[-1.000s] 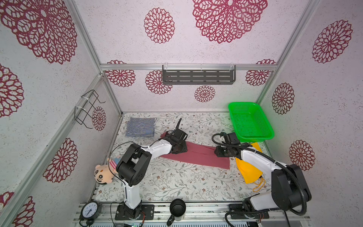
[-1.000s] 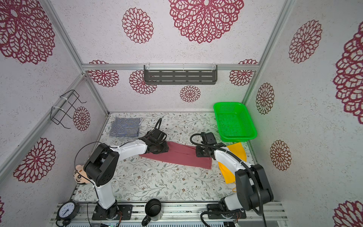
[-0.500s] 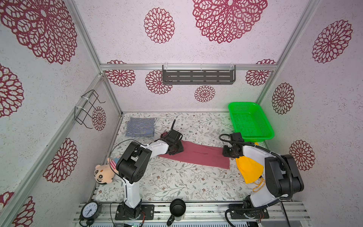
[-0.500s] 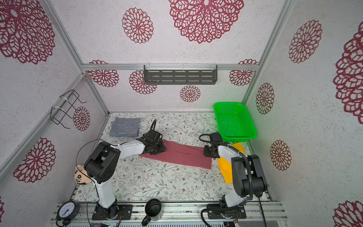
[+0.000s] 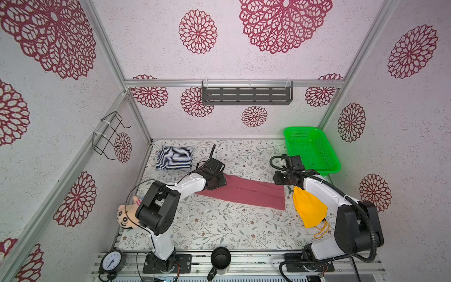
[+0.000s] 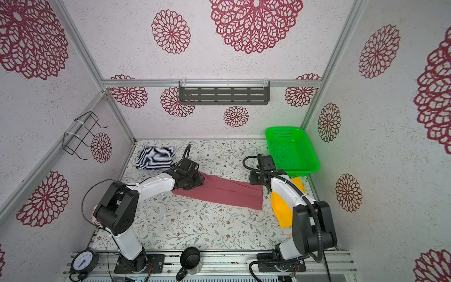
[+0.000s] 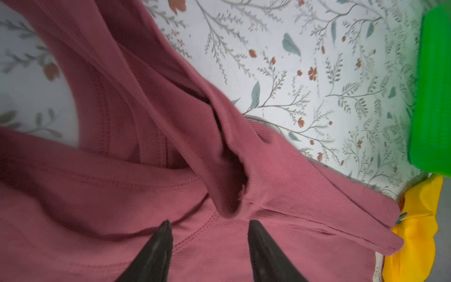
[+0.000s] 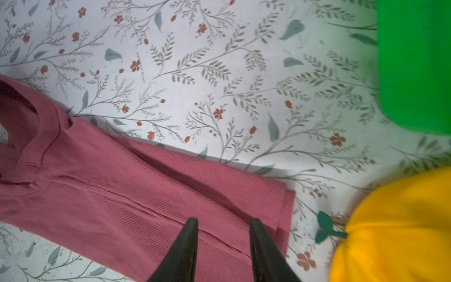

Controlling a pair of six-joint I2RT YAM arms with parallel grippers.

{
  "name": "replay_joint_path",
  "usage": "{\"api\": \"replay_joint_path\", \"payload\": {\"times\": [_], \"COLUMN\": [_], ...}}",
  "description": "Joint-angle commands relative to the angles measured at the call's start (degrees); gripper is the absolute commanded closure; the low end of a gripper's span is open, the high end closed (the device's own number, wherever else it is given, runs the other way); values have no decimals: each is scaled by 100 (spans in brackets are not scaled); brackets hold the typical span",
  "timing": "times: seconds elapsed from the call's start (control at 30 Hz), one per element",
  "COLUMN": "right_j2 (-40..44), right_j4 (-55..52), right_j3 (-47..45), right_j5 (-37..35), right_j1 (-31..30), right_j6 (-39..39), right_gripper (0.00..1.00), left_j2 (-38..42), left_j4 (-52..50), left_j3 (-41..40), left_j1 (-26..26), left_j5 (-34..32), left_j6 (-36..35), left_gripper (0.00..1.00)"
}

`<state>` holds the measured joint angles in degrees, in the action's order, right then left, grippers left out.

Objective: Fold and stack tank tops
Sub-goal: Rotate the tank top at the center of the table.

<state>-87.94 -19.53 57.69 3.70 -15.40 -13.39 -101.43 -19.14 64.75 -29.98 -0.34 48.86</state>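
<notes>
Soft, light ribbed cloth, the maroon tank top [image 5: 249, 193] lies as a long folded strip on the surface [image 5: 219, 224]. It will likely sag, so pinch both layers at the corners. The left fingers [image 7: 156, 254] stand apart, empty, over its neckline end, and the right fingers [image 8: 185, 249] likewise over its hem. The striped tank top [image 5: 174, 158] lies folded beyond the left fingers. The green basket [image 5: 310, 149] beyond the right fingers looks empty.

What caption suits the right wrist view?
Right gripper open above the maroon tank top, near yellow cloth and green basket.
</notes>
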Motion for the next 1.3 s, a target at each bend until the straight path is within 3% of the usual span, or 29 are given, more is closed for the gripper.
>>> {"api": "replay_joint_path", "payload": {"times": [0.0, 0.1, 0.27, 0.53, 0.7, 0.87, 1.07, 1.17, 1.27], "right_j2": [-382, -549, -658, -834, -453, 101, -65, 70, 564], "right_j4": [140, 235, 326, 438, 439, 709, 1803, 2281, 2016], "right_j3": [-53, -56, -153, -518, -1014, -1725, -1907, -1752, -1694], "right_j5": [70, 7, 75, 180, 421, 732, 1067, 926, 450], "right_j1": [-42, -38, -46, -46, -154, -668, -2011, -2642, -2708], "right_j6": [78, 128, 185, 150, -149, -971, -2167, -2438, -2437], "right_gripper": [68, 80, 84, 85, 84, 83, 83, 82, 78], "left_j2": [188, 110, -495, -1741, -2370, -3135, -3794, -3904, -3721], "left_j4": [-248, 29, 318, 578, 544, 608, 580, 450, 496], "left_j3": [-251, -460, -156, 810, 1554, 2607, 3679, 3967, 3904], "left_j1": [139, 242, 296, 419, 449, 446, 495, 588, 751], "left_j5": [-266, -251, -122, -115, -84, 334, 887, 870, 843], "left_j6": [41, 195, 235, 260, 123, -328, -850, -1070, -1217], "left_gripper": [46, 48, 50, 54, 53, 52, 51, 51, 50]}}
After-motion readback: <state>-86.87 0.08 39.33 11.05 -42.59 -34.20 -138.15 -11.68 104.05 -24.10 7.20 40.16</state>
